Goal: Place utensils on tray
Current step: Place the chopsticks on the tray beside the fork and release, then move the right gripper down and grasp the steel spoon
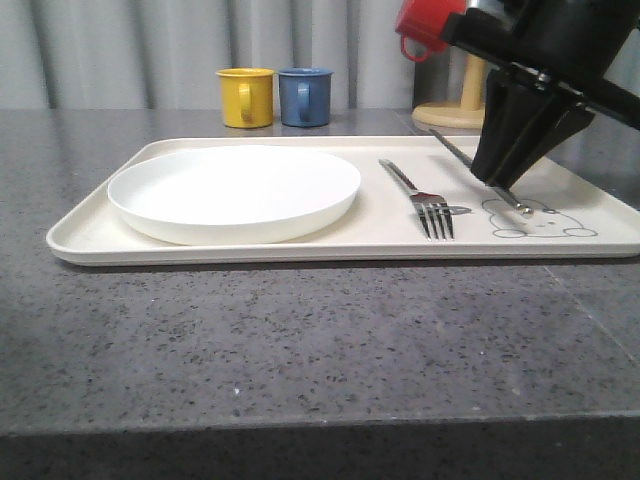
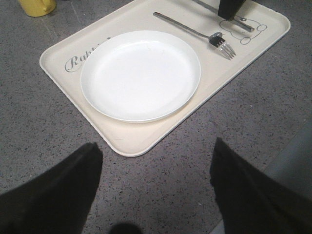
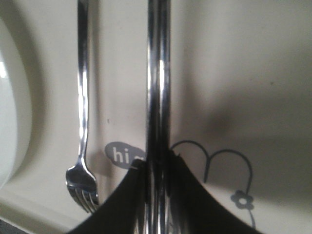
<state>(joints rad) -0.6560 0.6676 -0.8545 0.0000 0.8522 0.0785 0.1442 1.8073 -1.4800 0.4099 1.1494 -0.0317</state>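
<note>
Grey speckled stone-look table (image 1: pixel 300 340) before pale curtains, with a yellow mug (image 1: pixel 246 97) and a blue mug (image 1: pixel 305 96) at the back. Across the table, the large cream rectangular plastic tray (image 1: pixel 90 235) with low rim and line-drawn rabbit. On its left half, a round white plate (image 1: pixel 234 190). Just right of the plate, already lying flat on the tray, the slim silver four-tined fork (image 1: pixel 420 198), tines toward the near edge.

Further right, over the rabbit drawing, the black right gripper (image 1: pixel 497 178) tipped down at the tray, pinched on the pair of straight flat silver chopsticks (image 3: pixel 158 87). Long axis running from the fingers away toward the far rim, roughly parallel to the fork; near end between the fingers, low over or touching the tray. Likely release imminent.

Black left gripper (image 2: pixel 156 195) spread wide, hovering over bare table, well apart from the tray's near corner.
</note>
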